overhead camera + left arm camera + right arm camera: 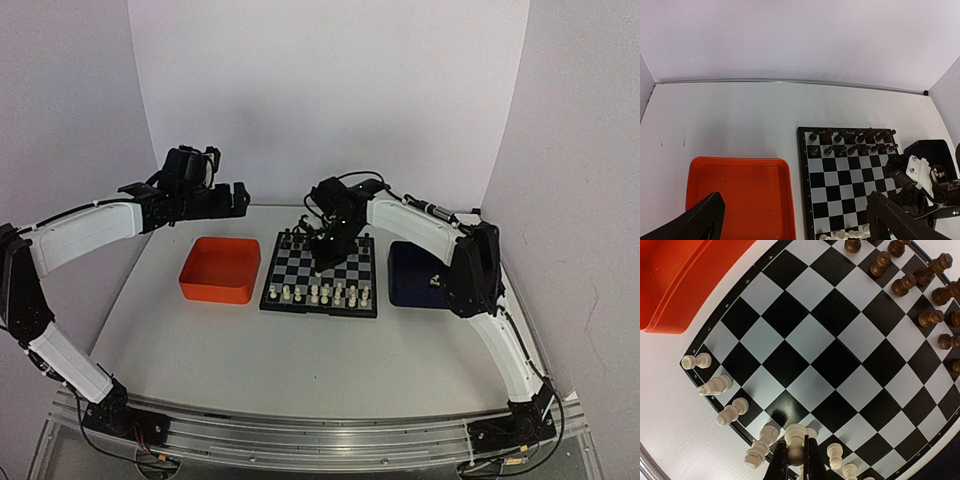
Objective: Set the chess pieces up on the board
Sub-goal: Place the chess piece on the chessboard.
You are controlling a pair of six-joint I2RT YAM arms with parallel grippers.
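Pieces point(732, 411) of cream plastic are lining the lower left edge of the board point(810, 340) in the right wrist view. A few more are crowding the bottom centre of that frame, while the dark pieces point(920, 287) are filling two rows at the upper right. The right gripper point(796, 445) is hanging over the cream side at the bottom centre. Its jaws are pinching almost fully together on one held piece point(796, 432), whose rounded head is showing just above the fingertips. Whether its base is touching a square I cannot tell.

In the top view the left gripper point(238, 197) is hovering at the upper left, above the far side of the orange tray point(220, 270). Its jaws are standing wide and carrying nothing. The dark blue tray point(412, 272) is sitting just right of the board.

Each cream man is looking very light, hard and smooth, with a narrow base, so it is likely to topple at a nudge. It is also likely to twist or squirt out of an off-centre pinch rather than crush. The safest hold is probably on the waist just under the head, with the fingers squared to it and coming straight down. The neighbours are standing close together here, so letting go is calling for only a slight parting of the jaws and a straight lift clear.
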